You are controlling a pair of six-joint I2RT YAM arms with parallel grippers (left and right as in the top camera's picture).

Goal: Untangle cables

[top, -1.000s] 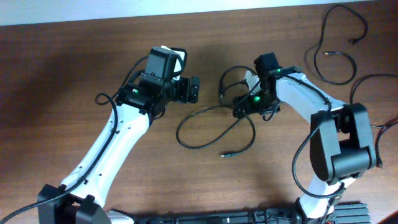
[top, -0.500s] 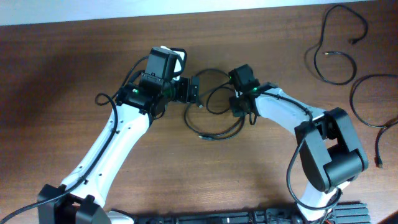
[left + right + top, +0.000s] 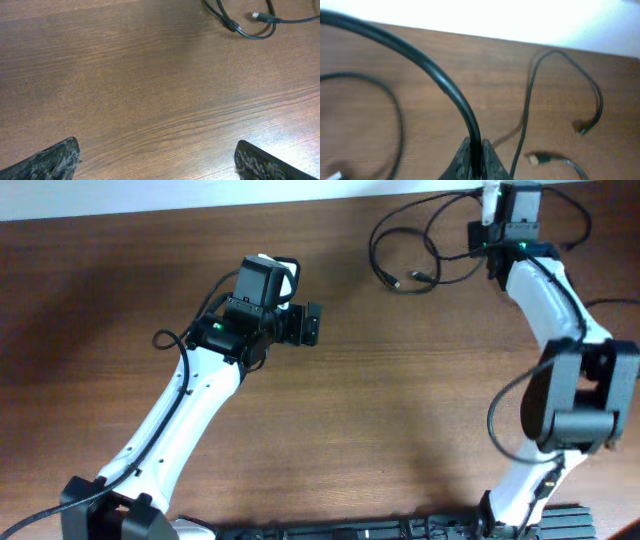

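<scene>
Right tool clamped on a cable, far right. Its loops run left toward my left tool, which is wide open and empty.

left hand spread wide, right hand pinched closed.

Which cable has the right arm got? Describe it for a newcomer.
Go to the table's far edge, right of centre, where the right gripper is shut on a black cable. Its loops spread left of the gripper; the neighbouring cable lies loose, ungripped.
</scene>
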